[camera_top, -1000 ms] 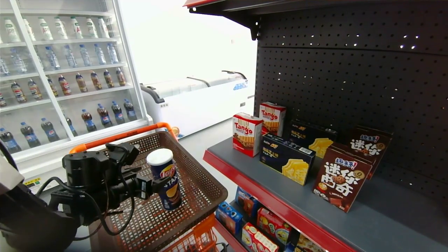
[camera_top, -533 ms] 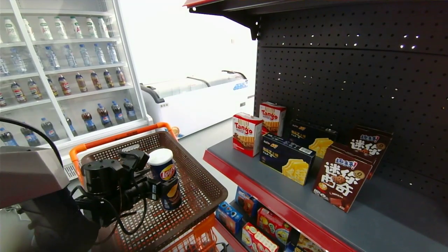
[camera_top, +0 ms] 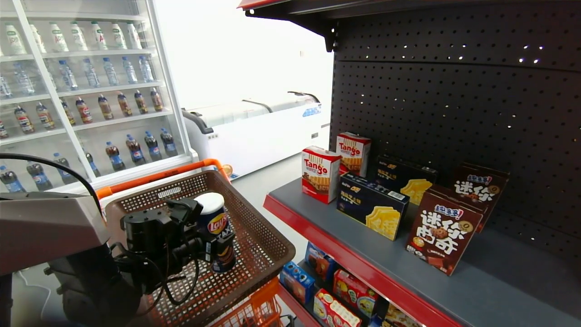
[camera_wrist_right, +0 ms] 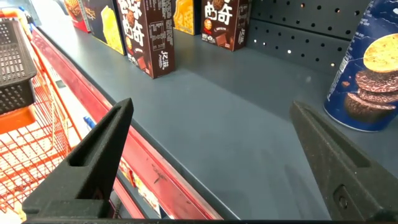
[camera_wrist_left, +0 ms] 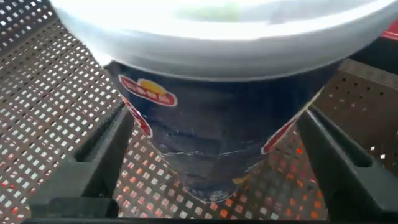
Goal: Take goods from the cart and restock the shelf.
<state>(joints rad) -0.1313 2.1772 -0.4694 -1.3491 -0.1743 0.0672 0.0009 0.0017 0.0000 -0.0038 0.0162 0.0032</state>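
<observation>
1. Closed in on the chip can [camera_wrist_left: 217, 143] with the left claw [camera_wrist_left: 214, 117] over the last second: arm forward and lower into the cart basket [camera_top: 268, 243], fingers [camera_wrist_left: 93, 168] now straddling the can body, spread, with gaps either side in the wrist view, so not clamped yet
2. No shift on the chip can itself: upright on the mesh floor of the basket, white lid up, same spot as a second ago
3. Reads as approach finished, grasp pending: squeeze next, then lift clear of the basket wall before swinging over to the shelf [camera_top: 327, 218]
4. Tall and slim, so likely to tip if nudged by one finger first; better to centre before closing
5. Hovering above the grey shelf deck with the right claw [camera_wrist_right: 211, 104], wide open, holding nothing, blue cookie tub [camera_wrist_right: 367, 74] near it
6. Farther along the shelf: brown boxes [camera_top: 442, 236], dark blue boxes [camera_top: 372, 206], wafer boxes [camera_top: 321, 175], all upright, no movement there; bare deck in front of them and to the right of the brown boxes, looks usable as a drop spot
7. Drinks fridge [camera_top: 81, 91] behind the cart, unchanged
</observation>
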